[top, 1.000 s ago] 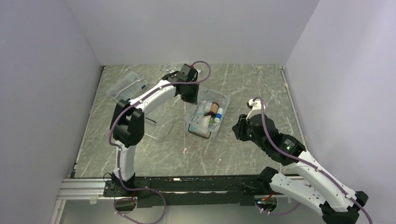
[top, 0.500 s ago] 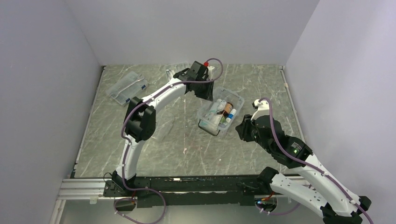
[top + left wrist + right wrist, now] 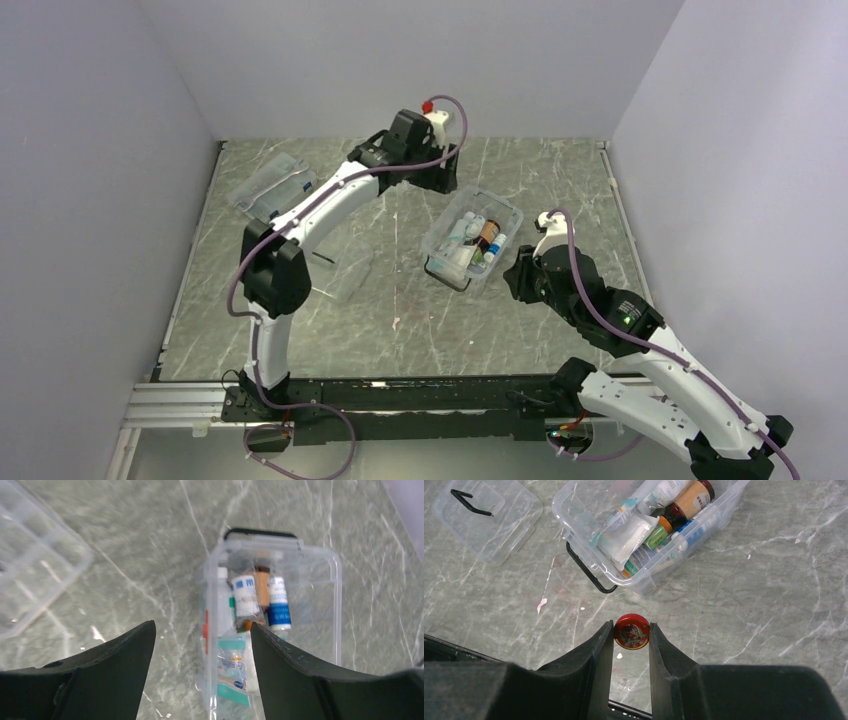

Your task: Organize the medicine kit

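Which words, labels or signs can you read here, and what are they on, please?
No text can be quoted.
Red mark, seemingly a cross, on the wall of the medicine kit: no letters.
Labels on the bottles inside: blurred.
Print on the red tin: too small.

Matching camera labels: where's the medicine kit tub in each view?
Top external: medicine kit sits just right of centre, open-topped.
Left wrist: medicine kit fills the centre-right, running down to the bottom edge.
Right wrist: medicine kit is at top centre, cut off by the top edge.
Shared landmark: its dark handle on one short end.
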`<state>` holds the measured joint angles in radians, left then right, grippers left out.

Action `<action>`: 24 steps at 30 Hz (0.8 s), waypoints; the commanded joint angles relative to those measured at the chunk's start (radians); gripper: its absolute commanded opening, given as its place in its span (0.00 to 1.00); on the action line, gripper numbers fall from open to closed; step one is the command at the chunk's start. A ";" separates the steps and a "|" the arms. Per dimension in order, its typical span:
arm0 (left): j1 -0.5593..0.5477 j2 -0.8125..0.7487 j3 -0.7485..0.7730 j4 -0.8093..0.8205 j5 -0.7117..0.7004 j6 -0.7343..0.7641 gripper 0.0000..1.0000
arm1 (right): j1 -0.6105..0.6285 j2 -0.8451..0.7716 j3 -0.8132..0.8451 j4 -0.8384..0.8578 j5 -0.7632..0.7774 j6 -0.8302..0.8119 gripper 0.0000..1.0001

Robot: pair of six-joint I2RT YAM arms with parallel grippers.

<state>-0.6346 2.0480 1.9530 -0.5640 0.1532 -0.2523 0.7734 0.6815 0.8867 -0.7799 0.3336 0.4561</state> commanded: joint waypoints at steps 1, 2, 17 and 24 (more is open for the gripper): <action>0.044 -0.080 0.002 0.062 -0.146 -0.025 0.76 | -0.002 -0.006 0.054 -0.001 0.019 -0.020 0.15; 0.057 -0.072 0.018 0.056 -0.150 -0.036 0.76 | -0.002 -0.006 0.057 -0.001 0.018 -0.022 0.15; 0.233 0.151 0.171 0.103 -0.150 -0.154 0.75 | -0.003 0.016 0.080 0.000 -0.003 -0.039 0.16; 0.253 0.264 0.270 0.128 -0.204 -0.183 0.73 | -0.003 0.056 0.067 0.025 -0.007 -0.051 0.16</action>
<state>-0.3893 2.2791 2.1429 -0.5037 -0.0105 -0.3981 0.7734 0.7231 0.9314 -0.7925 0.3305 0.4297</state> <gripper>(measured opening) 0.742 0.300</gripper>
